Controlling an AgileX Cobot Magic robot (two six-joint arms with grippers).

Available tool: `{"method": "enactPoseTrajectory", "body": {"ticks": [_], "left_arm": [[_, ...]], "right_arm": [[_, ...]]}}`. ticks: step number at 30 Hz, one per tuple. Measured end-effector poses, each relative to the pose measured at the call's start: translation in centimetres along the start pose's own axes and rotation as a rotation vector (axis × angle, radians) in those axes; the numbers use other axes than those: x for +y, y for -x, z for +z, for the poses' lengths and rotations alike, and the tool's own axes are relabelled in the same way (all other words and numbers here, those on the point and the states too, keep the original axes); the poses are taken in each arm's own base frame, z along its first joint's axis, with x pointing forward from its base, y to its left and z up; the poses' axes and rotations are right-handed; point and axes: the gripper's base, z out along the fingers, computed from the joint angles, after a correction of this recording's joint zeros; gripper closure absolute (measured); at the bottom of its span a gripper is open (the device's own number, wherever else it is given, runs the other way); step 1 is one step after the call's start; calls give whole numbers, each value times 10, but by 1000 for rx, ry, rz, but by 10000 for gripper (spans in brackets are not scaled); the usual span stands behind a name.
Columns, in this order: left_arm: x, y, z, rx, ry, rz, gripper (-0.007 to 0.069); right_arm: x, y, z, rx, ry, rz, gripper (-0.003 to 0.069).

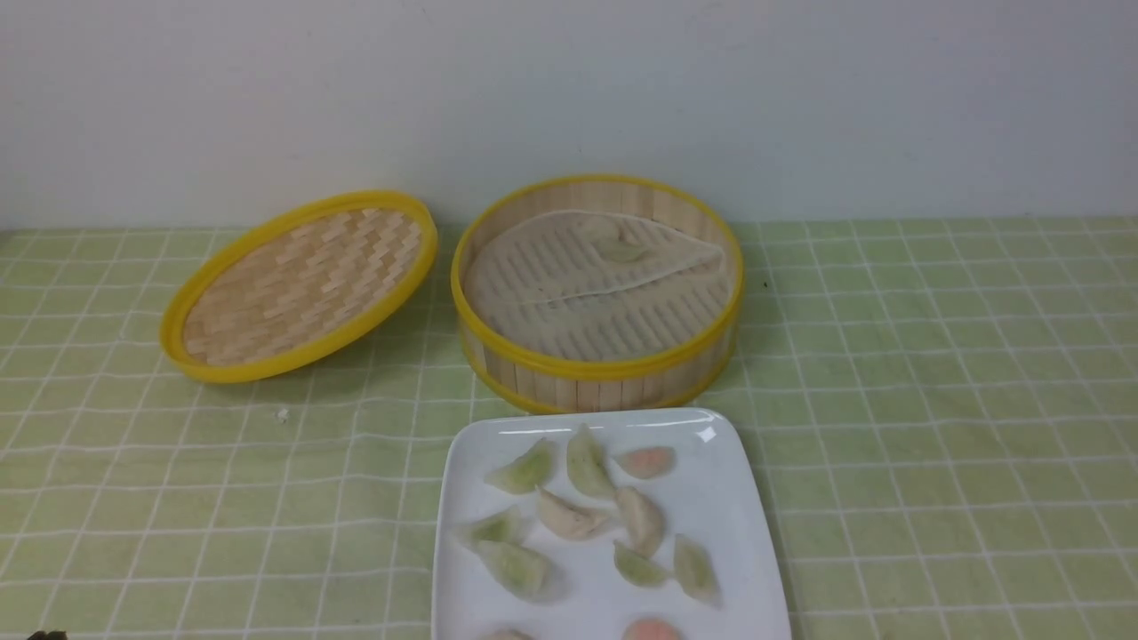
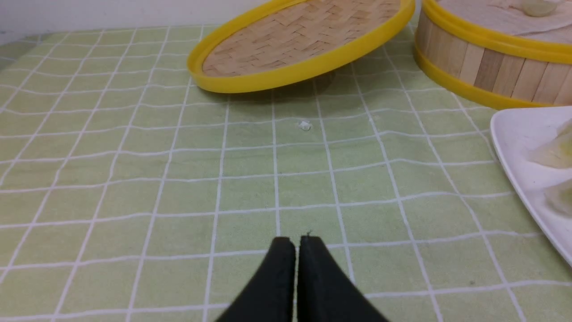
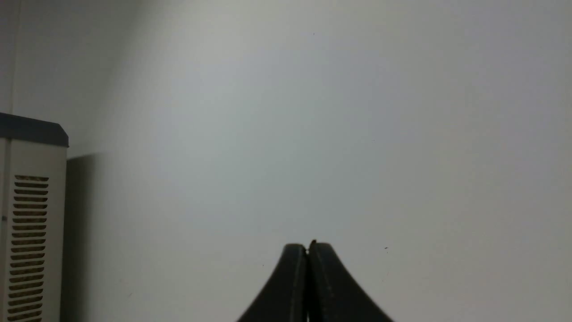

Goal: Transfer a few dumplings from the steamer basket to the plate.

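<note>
The left gripper (image 2: 297, 243) is sitting low over the green checked tablecloth (image 2: 134, 179) with its two black jaws pressed together and nothing between them. Ahead of these jaws, a small white crumb (image 2: 304, 125) is lying on the cloth, and beyond it the woven bamboo lid (image 2: 299, 40) is resting tilted, one edge raised. The steamer basket (image 2: 482, 67) is standing ahead of the jaws and off to one side, beside the lid. The white plate (image 2: 518, 147) is lying nearer on that same side, well apart from the jaw tips.

The right gripper (image 3: 307, 248) is pointing at a plain grey wall (image 3: 313, 112), its jaws likewise closed together and empty. A pale vented cabinet (image 3: 31, 223) is showing off to one side of them.

In the front view, the plate (image 1: 738, 498) is lying just in front of the steamer basket (image 1: 596, 364) and is carrying most of the dumplings (image 1: 569, 516), about ten in green, cream and pink. Two pale dumplings are remaining on the whitish liner (image 1: 569, 302) inside the basket. The lid (image 1: 298, 284) is lying to the basket's left.
</note>
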Motion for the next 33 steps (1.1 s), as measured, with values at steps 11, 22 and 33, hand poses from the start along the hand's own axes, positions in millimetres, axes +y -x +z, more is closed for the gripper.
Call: {"method": "enactPoseTrajectory", "body": {"ticks": [11, 22, 33], "left_arm": [[0, 0, 0, 1, 0, 1, 631], [0, 0, 0, 1, 0, 0, 631], [0, 0, 0, 2, 0, 0, 631]], "right_arm": [[0, -5, 0, 56, -2, -8, 673], [-15, -88, -14, 547, -358, -107, 673], [-36, -176, -46, 727, -557, -103, 673]]}}
